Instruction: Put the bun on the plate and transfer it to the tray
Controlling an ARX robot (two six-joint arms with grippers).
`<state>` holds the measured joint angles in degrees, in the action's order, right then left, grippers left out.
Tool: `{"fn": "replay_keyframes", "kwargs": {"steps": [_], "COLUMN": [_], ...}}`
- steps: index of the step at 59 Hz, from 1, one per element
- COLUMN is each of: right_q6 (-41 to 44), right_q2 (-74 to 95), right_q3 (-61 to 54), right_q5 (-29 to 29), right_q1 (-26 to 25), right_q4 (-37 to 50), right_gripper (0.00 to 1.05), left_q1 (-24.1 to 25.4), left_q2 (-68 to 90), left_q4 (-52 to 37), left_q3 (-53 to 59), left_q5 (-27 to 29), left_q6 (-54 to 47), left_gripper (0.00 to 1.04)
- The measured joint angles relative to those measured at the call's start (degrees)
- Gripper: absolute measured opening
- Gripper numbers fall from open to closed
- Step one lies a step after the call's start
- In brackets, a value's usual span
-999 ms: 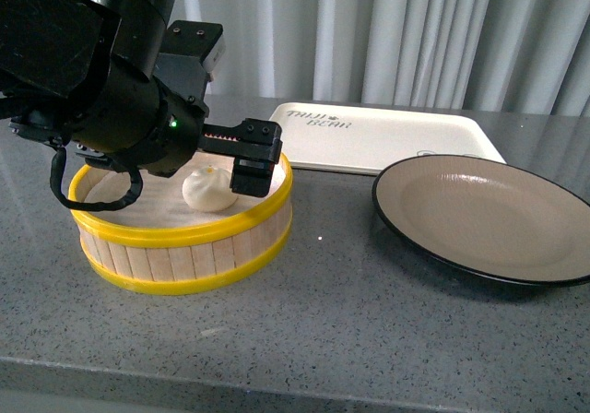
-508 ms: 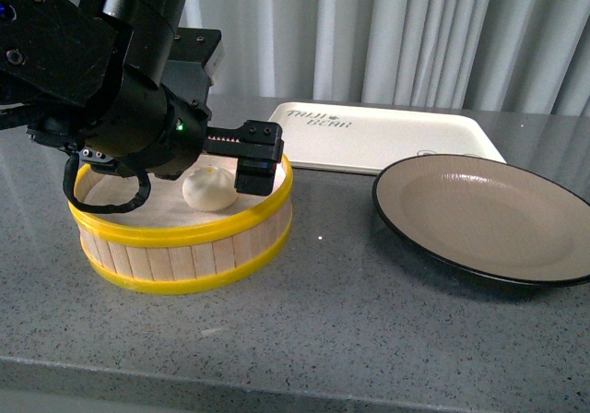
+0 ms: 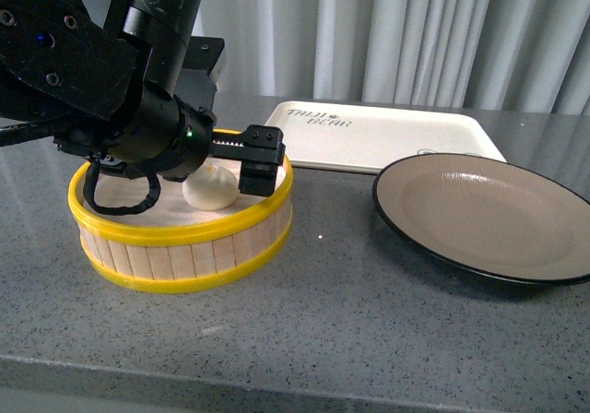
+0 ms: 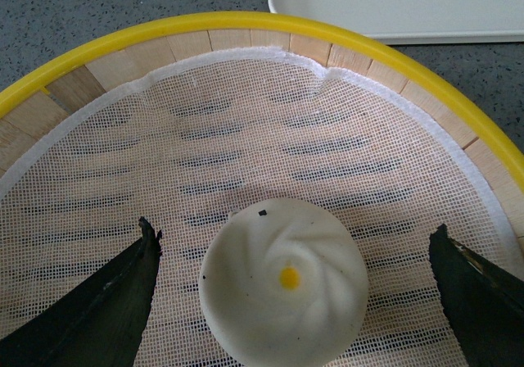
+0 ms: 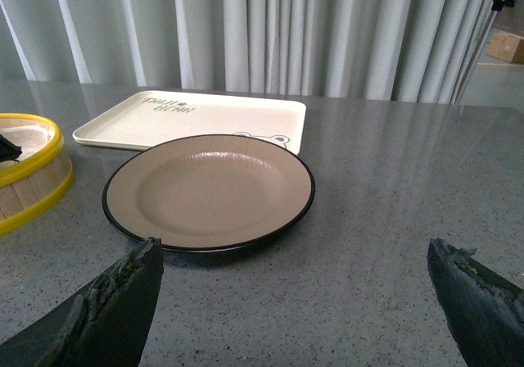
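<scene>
The white pleated bun (image 3: 210, 190) with a yellow dot sits on the mesh liner inside the yellow-rimmed steamer basket (image 3: 184, 256). My left gripper (image 3: 219, 175) is down inside the basket and open. In the left wrist view the bun (image 4: 284, 283) lies between the spread fingers (image 4: 123, 293) of the left gripper (image 4: 293, 234), with a gap on each side. The black-rimmed beige plate (image 3: 479, 215) lies bare to the right of the basket. Behind it lies the cream tray (image 3: 387, 136). My right gripper (image 5: 293, 248) hangs open above the counter, near the plate (image 5: 209, 188); it is out of the front view.
The grey speckled counter (image 3: 350, 330) carries everything, and its front edge runs close to the camera. A grey curtain (image 3: 415, 35) hangs behind the tray. The tray (image 5: 196, 117) and the basket rim (image 5: 24, 178) also show in the right wrist view.
My left arm has sunk lower into the basket, bringing its open fingers down on either side of the bun. The bun, plate and tray have stayed where they were.
</scene>
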<state>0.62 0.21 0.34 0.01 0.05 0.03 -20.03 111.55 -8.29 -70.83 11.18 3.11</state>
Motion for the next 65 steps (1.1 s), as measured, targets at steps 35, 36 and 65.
{"fn": "replay_keyframes", "kwargs": {"steps": [35,36,65], "right_q6": [0.0,0.0,0.0], "right_q2": [0.0,0.0,0.0], "right_q3": [0.0,0.0,0.0], "right_q5": [0.0,0.0,0.0], "right_q1": [0.0,0.0,0.0], "right_q4": [0.0,0.0,0.0], "right_gripper": [0.96,0.96,0.96], "left_q1": [0.8,0.8,-3.9], "left_q2": [1.0,1.0,-8.5], "left_q4": [-1.0,-1.0,-0.2], "left_q3": [-0.2,-0.2,-0.1], "left_q5": [0.7,0.7,-1.4], "left_q6": [1.9,2.0,4.2], "left_gripper": [0.30,0.29,0.04]}}
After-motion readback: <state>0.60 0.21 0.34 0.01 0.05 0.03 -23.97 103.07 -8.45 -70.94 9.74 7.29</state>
